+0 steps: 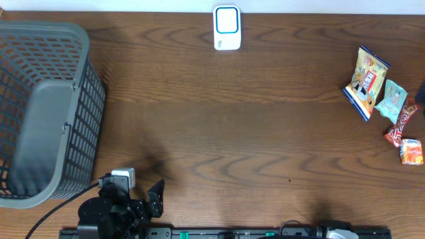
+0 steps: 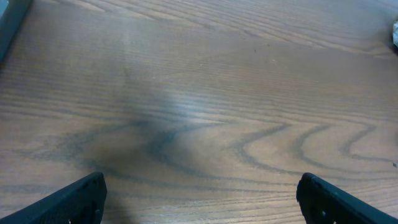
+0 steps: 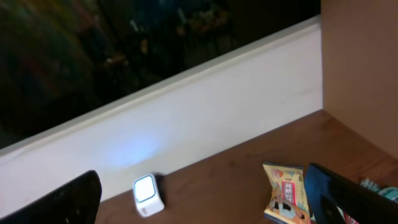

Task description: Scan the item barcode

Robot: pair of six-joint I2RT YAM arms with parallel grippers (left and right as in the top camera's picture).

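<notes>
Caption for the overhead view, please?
Grey basket at left, white scanner at far edge, four snack packets at right.

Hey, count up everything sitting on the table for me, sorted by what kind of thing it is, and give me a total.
Snack packets: 4 (yellow bag, teal packet, red wrapper, orange packet)
Barcode scanner: 1
Basket: 1
Total: 6
</notes>
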